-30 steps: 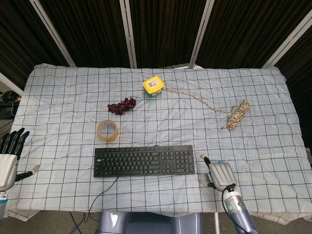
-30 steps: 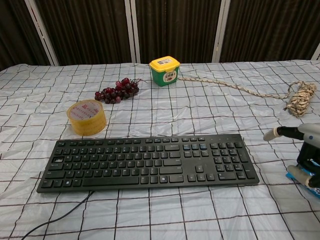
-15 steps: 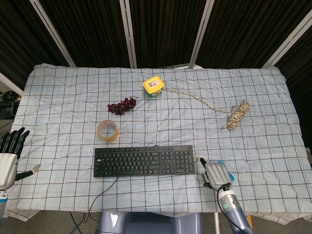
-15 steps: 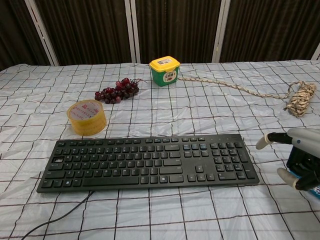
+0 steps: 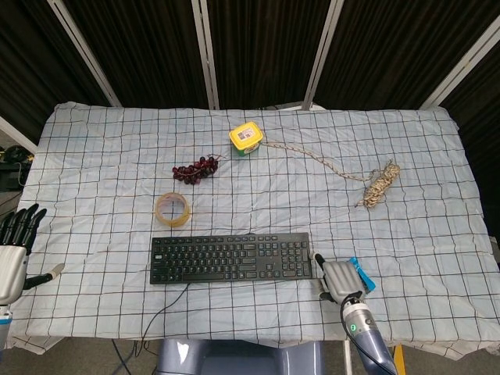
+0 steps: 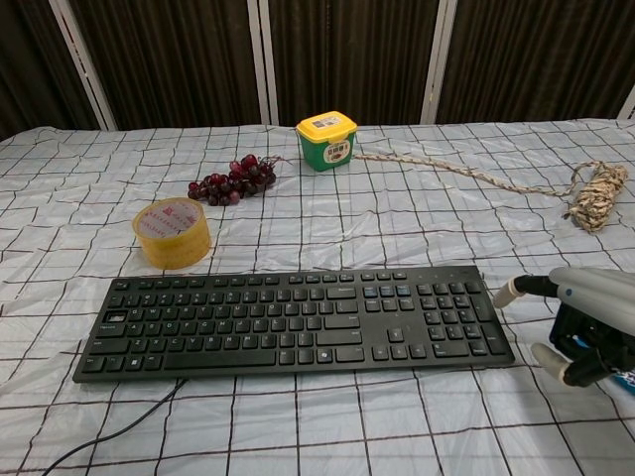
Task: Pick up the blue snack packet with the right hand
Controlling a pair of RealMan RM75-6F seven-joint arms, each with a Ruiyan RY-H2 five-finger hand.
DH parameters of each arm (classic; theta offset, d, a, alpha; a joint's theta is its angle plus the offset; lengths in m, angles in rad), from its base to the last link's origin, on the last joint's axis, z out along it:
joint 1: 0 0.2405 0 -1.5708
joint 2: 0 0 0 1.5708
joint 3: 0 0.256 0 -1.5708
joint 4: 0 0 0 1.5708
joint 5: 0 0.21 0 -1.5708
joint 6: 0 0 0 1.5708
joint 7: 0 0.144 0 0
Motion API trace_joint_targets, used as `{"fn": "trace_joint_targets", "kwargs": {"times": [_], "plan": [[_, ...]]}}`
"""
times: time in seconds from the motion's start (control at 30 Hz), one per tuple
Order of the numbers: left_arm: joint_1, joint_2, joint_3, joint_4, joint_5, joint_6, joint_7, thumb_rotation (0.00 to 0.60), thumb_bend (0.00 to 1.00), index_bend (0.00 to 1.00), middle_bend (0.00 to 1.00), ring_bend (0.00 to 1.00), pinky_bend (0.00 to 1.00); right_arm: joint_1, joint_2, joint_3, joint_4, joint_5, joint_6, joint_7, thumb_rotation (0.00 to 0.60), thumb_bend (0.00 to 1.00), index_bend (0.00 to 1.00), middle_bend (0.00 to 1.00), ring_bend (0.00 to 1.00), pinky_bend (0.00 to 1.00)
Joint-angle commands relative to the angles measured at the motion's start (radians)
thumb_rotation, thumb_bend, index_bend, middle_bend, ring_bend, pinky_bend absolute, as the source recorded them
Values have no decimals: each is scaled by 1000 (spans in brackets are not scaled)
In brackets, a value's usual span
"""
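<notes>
Blue foil snack packet (image 5: 361, 275): you see it just right of your right hand (image 5: 339, 280), long axis running near-right to far-left. Whether the curled fingers grip it cannot be told. Black keyboard (image 5: 230, 258) lies just left.

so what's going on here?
The right hand is down at the near right of the table, just right of the keyboard, working at the blue snack packet. The packet shows only partly beside and under the hand, and whether the fingers have a grip on it cannot be told. The left hand hangs open past the table's left edge, holding nothing. Tape roll, grapes, yellow-lidded tub and rope lie apart from both hands.
</notes>
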Motion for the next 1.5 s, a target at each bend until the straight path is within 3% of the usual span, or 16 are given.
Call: {"fn": "trace_joint_targets", "kwargs": {"times": [0.03,0.9,1.03,1.17,1.3,1.37,1.4,1.43,1.5], "plan": [[-1,0,-1,-1,-1,-1,-2,600,66,0,0,0,0,6,-9,-3,6,7,1,0,600,535,178,903,913,811],[-2,1,-2,-6,-3,-1,-2,600,67,0,0,0,0,28,-52,-22,36,37,31,13,600,535,179,903,913,811],[-1,-1,-5,-5,-3,3,-4,600,66,0,0,0,0,27,-42,-11,30,-7,52,34,600,532,188,902,913,810],[0,-3,-6,-5,-5,5,-9,600,66,0,0,0,0,9,-5,12,21,-170,124,117,600,458,193,886,873,796],[0,-3,-4,-6,-3,3,-6,600,67,0,0,0,0,-20,55,-5,23,-378,212,195,600,403,196,707,689,669],[0,-4,-3,-6,0,6,-3,600,67,0,0,0,0,-40,104,-27,24,-472,249,233,600,359,191,539,520,612],[0,-5,-3,-6,2,7,-2,600,67,0,0,0,0,-48,132,-41,23,-505,257,253,600,332,186,414,380,565],[0,-5,-1,-7,4,7,-1,600,67,0,0,0,0,-58,166,-58,23,-535,264,269,600,304,173,288,231,478],[0,-6,0,-6,5,7,2,600,67,0,0,0,0,-70,206,-77,23,-567,271,289,600,252,121,119,50,301]]}}
